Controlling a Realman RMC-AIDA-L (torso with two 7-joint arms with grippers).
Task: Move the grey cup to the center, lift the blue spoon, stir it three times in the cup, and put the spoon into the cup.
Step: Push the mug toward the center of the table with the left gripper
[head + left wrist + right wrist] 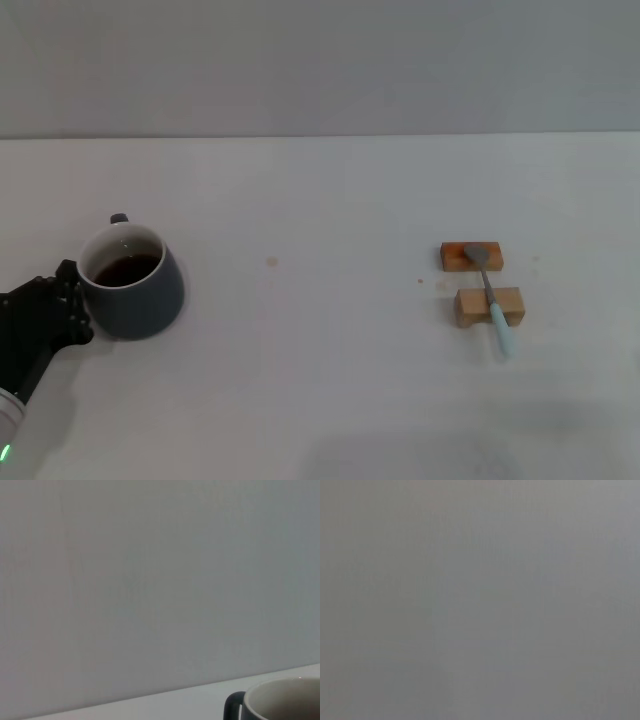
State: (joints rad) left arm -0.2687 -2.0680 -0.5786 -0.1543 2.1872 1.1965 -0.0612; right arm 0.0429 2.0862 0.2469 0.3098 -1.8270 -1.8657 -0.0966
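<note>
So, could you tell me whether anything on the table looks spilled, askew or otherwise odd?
Nothing looks spilled. The grey cup stands upright with the left gripper against its side. The blue spoon lies propped across two wooden blocks, apparently on purpose. Only small specks mark the table.

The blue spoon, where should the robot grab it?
Probably by the pale handle of the blue spoon, from above. It lies across two wooden blocks, and the handle end sticks out past the nearer block, off the table.
</note>
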